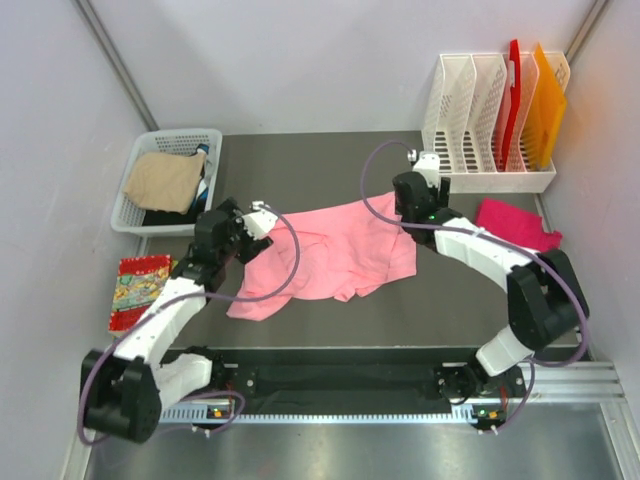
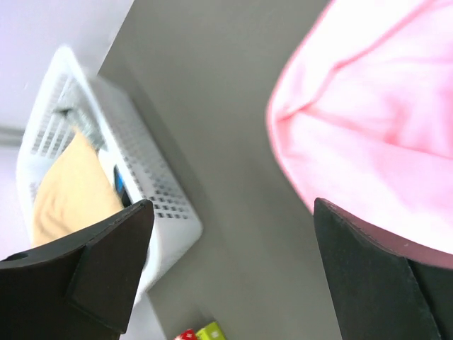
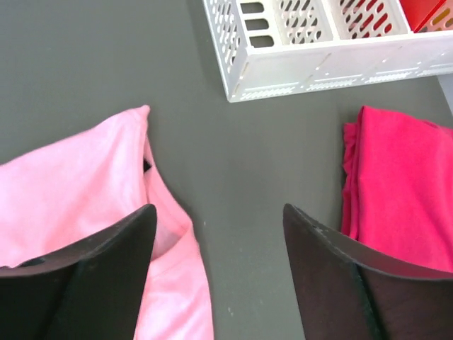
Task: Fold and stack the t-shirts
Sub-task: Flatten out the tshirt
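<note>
The light salmon-pink t-shirt (image 1: 330, 255) lies crumpled and partly spread in the middle of the dark table. The deep magenta t-shirt (image 1: 515, 225) lies folded at the right, below the rack. My left gripper (image 1: 262, 220) is open and empty over the pink shirt's upper left edge. In the left wrist view the gripper (image 2: 232, 205) frames bare table, with the pink shirt (image 2: 368, 142) by its right finger. My right gripper (image 1: 410, 208) is open and empty at the pink shirt's upper right corner. In the right wrist view the gripper (image 3: 218, 212) sits between the pink shirt (image 3: 71, 191) and the magenta shirt (image 3: 403, 184).
A white basket (image 1: 150, 138) holding tan cloth (image 1: 165, 180) stands at the far left and shows in the left wrist view (image 2: 163, 191). A white file rack (image 1: 480, 180) with red and orange folders stands at the far right. A red-edged patterned piece (image 1: 140, 290) lies at the left edge.
</note>
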`<state>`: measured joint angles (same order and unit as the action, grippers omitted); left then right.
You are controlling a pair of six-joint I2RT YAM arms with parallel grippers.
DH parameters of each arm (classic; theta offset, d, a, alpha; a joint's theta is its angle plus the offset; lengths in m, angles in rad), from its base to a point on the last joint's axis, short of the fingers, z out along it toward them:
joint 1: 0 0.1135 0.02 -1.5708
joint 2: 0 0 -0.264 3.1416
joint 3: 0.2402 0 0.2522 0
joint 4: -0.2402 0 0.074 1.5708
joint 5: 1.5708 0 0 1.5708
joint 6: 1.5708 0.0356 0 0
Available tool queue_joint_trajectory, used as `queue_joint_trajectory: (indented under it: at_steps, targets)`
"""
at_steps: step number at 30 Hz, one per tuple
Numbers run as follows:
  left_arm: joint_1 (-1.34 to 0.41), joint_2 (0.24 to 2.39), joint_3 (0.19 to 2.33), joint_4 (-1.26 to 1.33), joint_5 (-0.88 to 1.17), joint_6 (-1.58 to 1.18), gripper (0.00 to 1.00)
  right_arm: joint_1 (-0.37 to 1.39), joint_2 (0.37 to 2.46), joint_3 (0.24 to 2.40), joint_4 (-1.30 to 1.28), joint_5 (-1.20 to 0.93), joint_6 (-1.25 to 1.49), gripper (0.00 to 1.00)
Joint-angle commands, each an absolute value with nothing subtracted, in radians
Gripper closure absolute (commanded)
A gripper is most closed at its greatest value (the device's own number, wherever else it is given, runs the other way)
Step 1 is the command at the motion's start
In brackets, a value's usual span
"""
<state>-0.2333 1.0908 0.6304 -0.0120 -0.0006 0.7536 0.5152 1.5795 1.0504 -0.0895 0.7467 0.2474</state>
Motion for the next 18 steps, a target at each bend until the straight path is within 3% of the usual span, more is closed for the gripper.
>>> queue_joint_trajectory:
  at_steps: [1, 8, 18]
  targets:
    - [-0.238, 0.936, 0.537, -0.181, 0.21, 0.741, 0.01, 0.538, 1.413, 0.93, -0.015, 0.625, 0.317, 0.31]
    - [-0.241, 0.979, 0.477, -0.169, 0.21, 0.755, 0.01, 0.563, 1.379, 0.761, 0.086, 0.425, 0.399, 0.44]
    - [-0.288, 1.124, 0.497, -0.086, 0.187, 0.704, 0.02, 0.683, 1.537, 0.753, 0.143, 0.387, 0.426, 0.47]
